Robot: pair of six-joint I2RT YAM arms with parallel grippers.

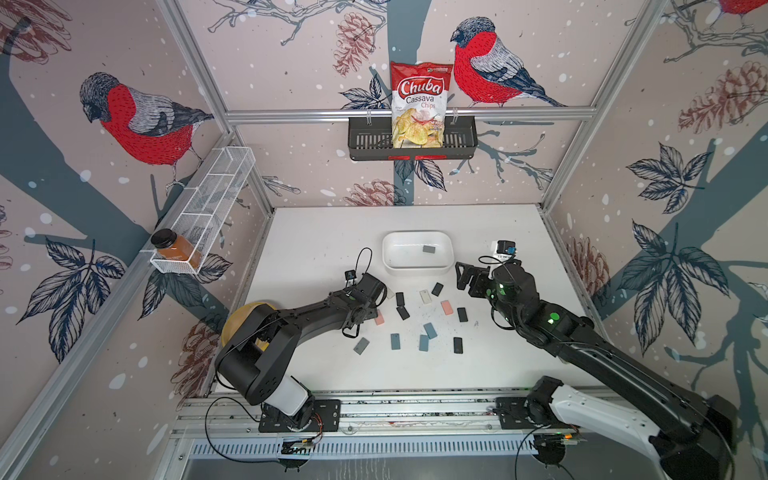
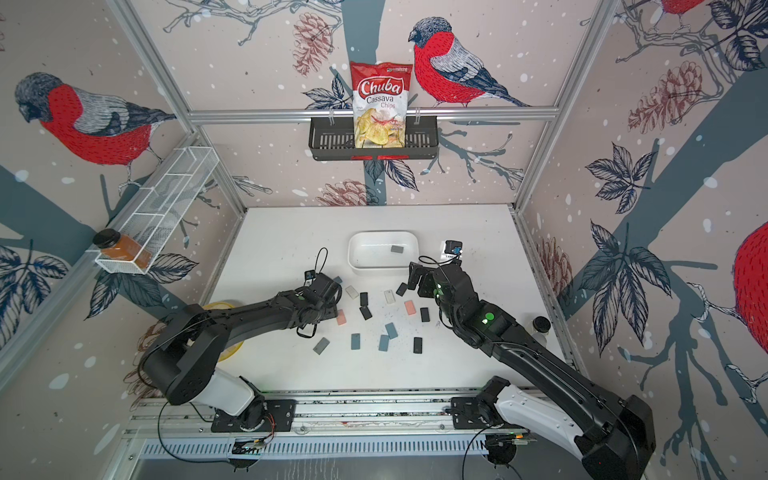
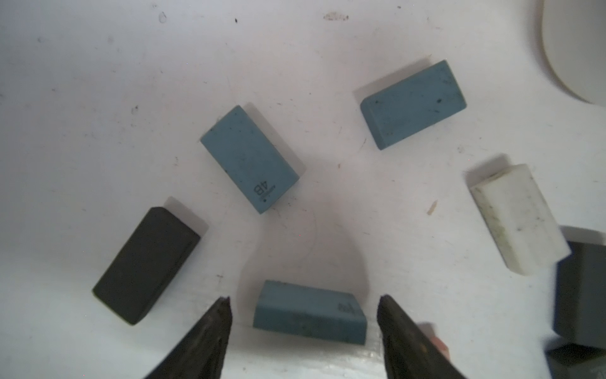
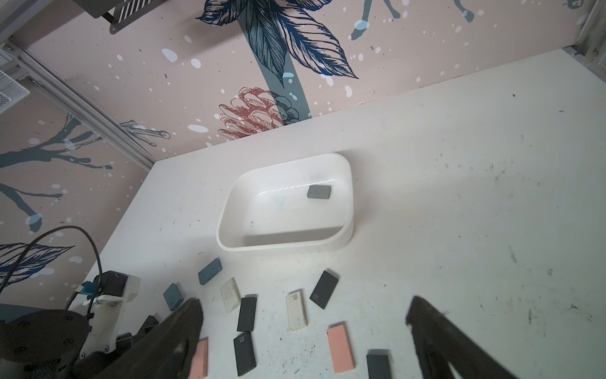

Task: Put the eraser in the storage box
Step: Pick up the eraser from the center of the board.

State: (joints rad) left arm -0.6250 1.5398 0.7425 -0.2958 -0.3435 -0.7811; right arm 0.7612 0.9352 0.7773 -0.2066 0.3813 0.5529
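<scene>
Both top views show the white worktop [image 1: 316,249] ringed by bird-print walls. The left arm [image 1: 307,316] reaches low across it from the near left, and the right arm [image 1: 582,340] from the near right. Toward the back middle sits the storage box [image 1: 417,269], a shallow white tub with one grey eraser [image 1: 428,249] lying flat on its floor. A yellow bowl [image 1: 245,318] is half hidden behind the left arm's elbow. Between the arms and the box the worktop is strewn with loose erasers in black, blue and white, among them a pink eraser [image 1: 446,307]. The right tool [image 4: 303,301] hangs over this scatter near the box's near right corner, its fingers spread wide with nothing between them. The left tool [image 3: 304,298] is at the scatter's left edge, hidden under its wrist from above. In the left wrist view its jaws are parted on either side of a blue eraser [image 3: 310,315] lying flat, with a sliver of worktop showing at each end and neither fingertip touching it. Ahead of the fingertips, on the box's side, lie a blue eraser marked 4B [image 3: 251,159], a second blue eraser [image 3: 413,105], a black eraser [image 3: 146,265] and a white eraser [image 3: 518,218], none touching the tool.
</scene>
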